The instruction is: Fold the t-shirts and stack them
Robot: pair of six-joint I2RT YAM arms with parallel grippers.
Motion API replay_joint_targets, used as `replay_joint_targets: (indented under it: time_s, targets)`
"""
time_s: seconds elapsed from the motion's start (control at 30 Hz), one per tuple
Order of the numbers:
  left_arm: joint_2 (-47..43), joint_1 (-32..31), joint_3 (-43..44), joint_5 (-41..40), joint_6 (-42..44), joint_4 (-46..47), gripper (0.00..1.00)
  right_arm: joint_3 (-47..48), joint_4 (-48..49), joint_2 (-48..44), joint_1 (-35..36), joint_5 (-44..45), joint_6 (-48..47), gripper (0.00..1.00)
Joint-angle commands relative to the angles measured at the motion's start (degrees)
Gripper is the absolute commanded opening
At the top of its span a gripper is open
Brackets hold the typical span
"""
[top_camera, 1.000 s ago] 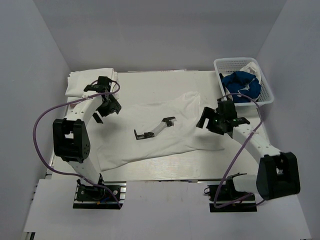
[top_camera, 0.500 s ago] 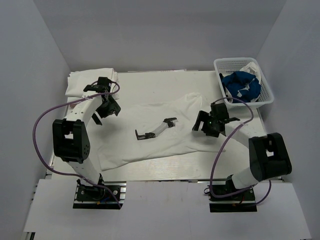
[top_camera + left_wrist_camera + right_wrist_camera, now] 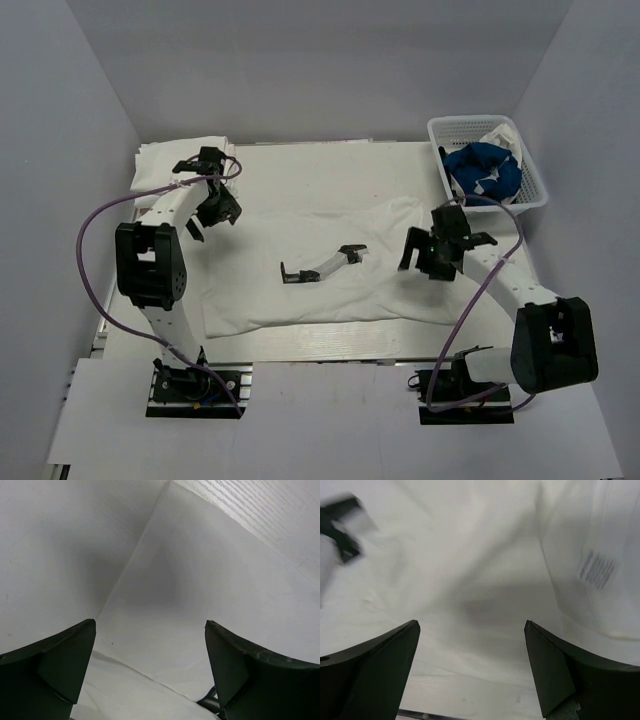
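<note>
A white t-shirt lies spread out across the middle of the table. My left gripper is open and empty, just over the shirt's left edge. The left wrist view shows its jaws wide apart above white cloth. My right gripper is open and empty, over the shirt's right end. Its wrist view shows the shirt and a care label beneath. A royal blue shirt sits in the basket. Folded white shirts are stacked at the back left.
A black-and-white strap-like object lies on top of the spread shirt, and also shows blurred in the right wrist view. The white lattice basket stands at the back right, also holding white cloth. Grey walls surround the table.
The shirt has shifted a little to the right, still spread flat. The strap-like object shifted right with it. The right gripper swung left then back; the left gripper moved slightly back.
</note>
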Motion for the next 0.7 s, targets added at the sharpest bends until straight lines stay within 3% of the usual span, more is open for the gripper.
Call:
replay_joint_targets:
  time_s: [0.0, 0.1, 0.3, 0.43, 0.57, 0.67]
  targets:
    - [-0.72, 0.77, 2.58, -2.96, 0.48, 1.47, 1.00, 12.84, 4.58, 1.75, -0.02, -0.09, -4.16, 0.91]
    - [0.85, 2.96, 2.58, -2.96, -0.31, 2.53, 1.00, 21.54, 6.68, 7.10, -0.11, 5.62, -2.85, 0.91]
    - [6.91, 5.34, 4.69, 0.30, -0.31, 6.23, 0.98, 29.28, 15.39, 16.95, -0.20, 9.58, -3.81, 0.91]
    - [11.14, 5.96, 6.01, 1.00, -0.84, 9.38, 0.88, 41.57, 14.18, 25.75, -0.11, 9.67, -6.62, 0.91]
    - [14.04, 6.48, 7.33, 2.84, -0.84, 14.47, 0.79, 46.35, 14.25, 33.05, -0.20, 9.67, -7.33, 0.91]
    - [14.66, 6.48, 7.33, 4.25, -0.23, 16.77, 0.63, 48.28, 14.69, 36.47, -0.46, 10.63, -7.94, 0.91]
